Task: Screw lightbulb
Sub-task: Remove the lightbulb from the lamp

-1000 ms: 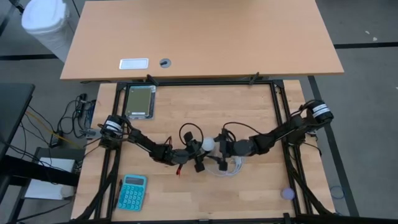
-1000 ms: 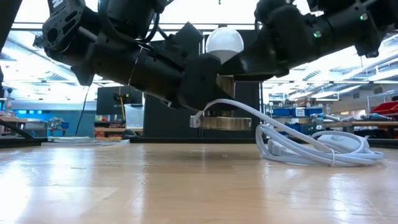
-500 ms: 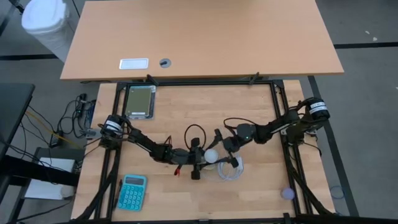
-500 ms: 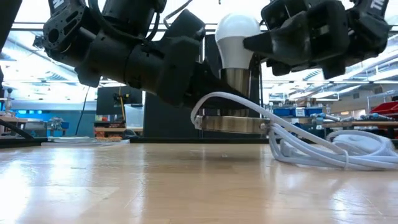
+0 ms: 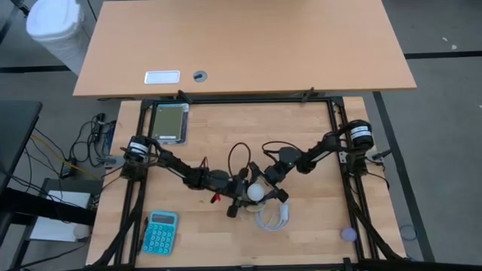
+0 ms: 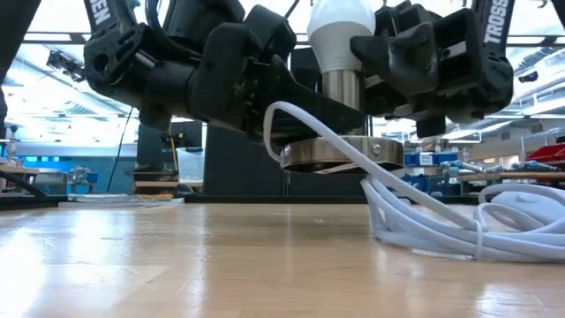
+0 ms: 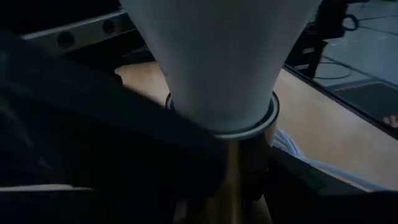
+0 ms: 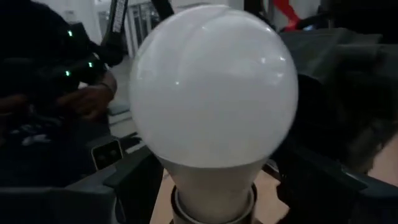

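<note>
The bulb stands upright in the socket, lifted off the bench. The left claw pinches the socket. The right claw sits spread around the bulb's globe.

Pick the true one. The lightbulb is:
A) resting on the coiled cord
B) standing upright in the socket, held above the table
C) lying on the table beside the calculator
B: in the low view the lightbulb stands upright in the socket, clear of the table.
</note>
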